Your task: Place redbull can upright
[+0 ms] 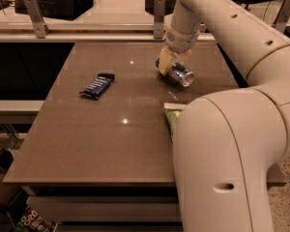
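Note:
The redbull can [180, 74] lies on its side on the brown table [111, 129], its shiny silver end facing toward the front right. My gripper [168, 65] comes down from the white arm at the back of the table, and its tan fingers [164, 63] sit around the can's far end. The can's blue body is mostly hidden behind the fingers.
A flat dark-blue snack bar wrapper [97, 85] lies left of the can. A green bag's corner [171, 117] peeks out from behind my arm's large white link [222, 158], which covers the table's right side. Metal rails and posts [158, 12] run along the back.

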Motion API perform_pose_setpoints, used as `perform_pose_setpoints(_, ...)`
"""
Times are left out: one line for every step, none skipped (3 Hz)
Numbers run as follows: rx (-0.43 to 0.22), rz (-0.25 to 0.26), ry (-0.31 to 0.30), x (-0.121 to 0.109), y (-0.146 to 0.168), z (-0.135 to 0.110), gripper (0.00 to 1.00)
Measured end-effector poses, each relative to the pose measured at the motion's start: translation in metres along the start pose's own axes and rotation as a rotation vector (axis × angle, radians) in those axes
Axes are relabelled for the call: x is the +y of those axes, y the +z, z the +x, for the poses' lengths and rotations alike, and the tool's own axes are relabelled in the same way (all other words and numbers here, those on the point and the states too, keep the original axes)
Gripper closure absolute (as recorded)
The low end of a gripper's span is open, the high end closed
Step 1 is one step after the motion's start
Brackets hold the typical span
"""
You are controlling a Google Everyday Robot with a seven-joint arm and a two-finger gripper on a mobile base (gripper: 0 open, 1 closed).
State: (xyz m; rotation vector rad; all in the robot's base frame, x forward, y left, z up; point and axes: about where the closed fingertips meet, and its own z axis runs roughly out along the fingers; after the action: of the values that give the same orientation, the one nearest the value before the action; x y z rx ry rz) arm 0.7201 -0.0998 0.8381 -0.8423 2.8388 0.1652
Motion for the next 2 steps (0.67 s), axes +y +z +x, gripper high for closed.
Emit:
perform_pose_setpoints(-0.042,0.017,0.054,-0.010,-0.011,0.015,1.00)
perform_pose_setpoints(-0.147,0.035,0.114,-0.023,-0.025,0.032,1.00)
